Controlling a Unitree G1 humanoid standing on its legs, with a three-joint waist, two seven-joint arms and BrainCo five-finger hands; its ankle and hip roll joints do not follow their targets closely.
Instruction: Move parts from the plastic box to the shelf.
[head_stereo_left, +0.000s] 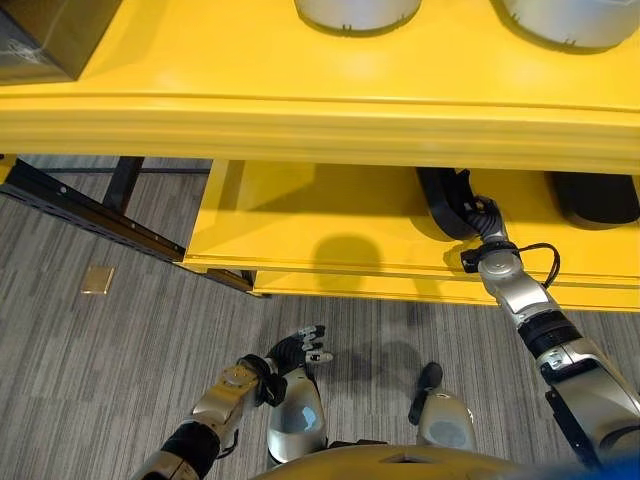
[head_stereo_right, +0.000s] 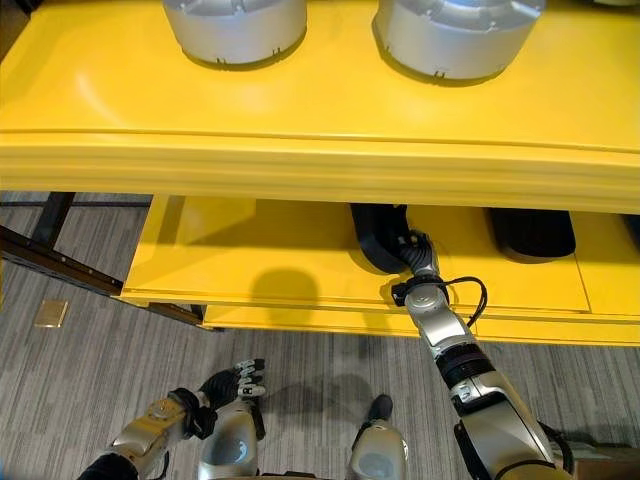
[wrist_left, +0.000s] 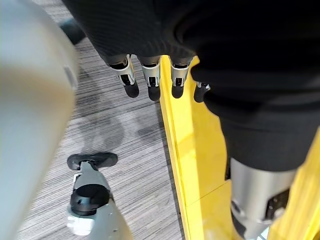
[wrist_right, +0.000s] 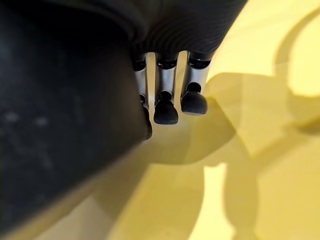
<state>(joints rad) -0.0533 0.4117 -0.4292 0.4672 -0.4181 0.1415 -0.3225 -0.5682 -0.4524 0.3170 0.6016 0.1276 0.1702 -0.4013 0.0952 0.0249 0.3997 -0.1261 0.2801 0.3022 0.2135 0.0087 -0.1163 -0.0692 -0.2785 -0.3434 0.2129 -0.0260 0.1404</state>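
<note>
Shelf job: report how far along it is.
Done: one black part already lies on the yellow shelf's lower level, and two grey round parts sit on top. In hand: the right hand is reaching under the top level at another black part, grip hidden. Left: the left hand hangs open and empty above the floor.

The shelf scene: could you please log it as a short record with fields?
shelf: yellow shelf, at least three levels
upper level: two grey round parts
lower level: black part, second black part further right
right hand: right hand reaches into lower level, at the black part; grip unclear
left hand: left hand low over the floor, fingers relaxed, holds nothing
</note>
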